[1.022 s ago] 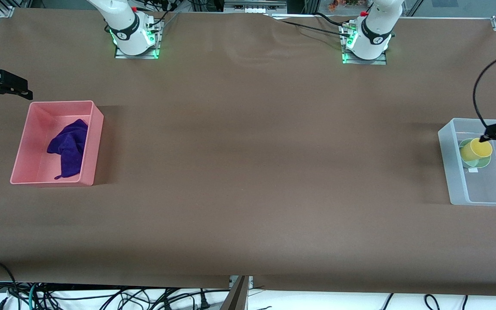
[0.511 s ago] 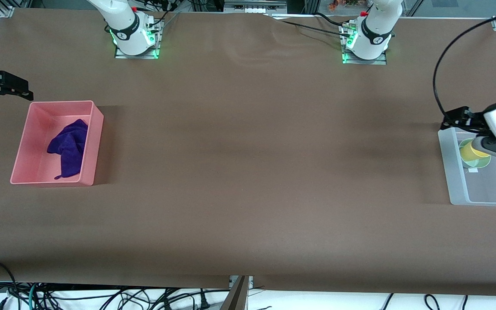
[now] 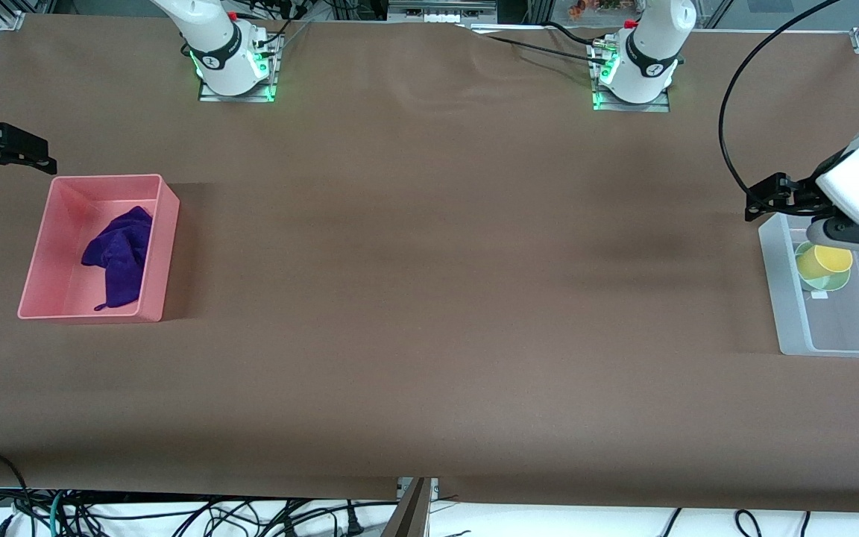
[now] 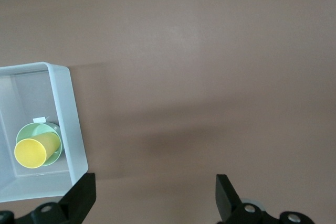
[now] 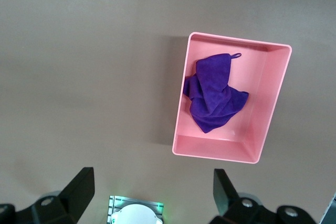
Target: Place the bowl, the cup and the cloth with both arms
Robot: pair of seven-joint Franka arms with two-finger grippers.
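The purple cloth (image 3: 118,257) lies crumpled in a pink bin (image 3: 165,246) at the right arm's end; the right wrist view shows the cloth (image 5: 212,95) and the bin (image 5: 220,153). The yellow cup (image 3: 831,259) leans inside the mint-green bowl (image 3: 837,282) in a clear bin (image 3: 784,306) at the left arm's end. The left wrist view shows the cup (image 4: 34,150), the bowl (image 4: 38,127) and the bin (image 4: 65,114). My left gripper (image 3: 847,235) (image 4: 156,182) is open and empty, high over the clear bin's end. My right gripper (image 3: 4,145) (image 5: 152,179) is open and empty, waiting high beside the pink bin.
The two arm bases (image 3: 232,63) (image 3: 634,71) stand along the table's edge farthest from the front camera. The right arm's base (image 5: 134,214) shows under my right gripper. Brown table (image 3: 429,298) spreads between the two bins. Cables hang along the nearest table edge.
The left arm has swung in from the view's edge, over the clear bin's end toward the table's middle. Cup, bowl, cloth and right arm have not moved.
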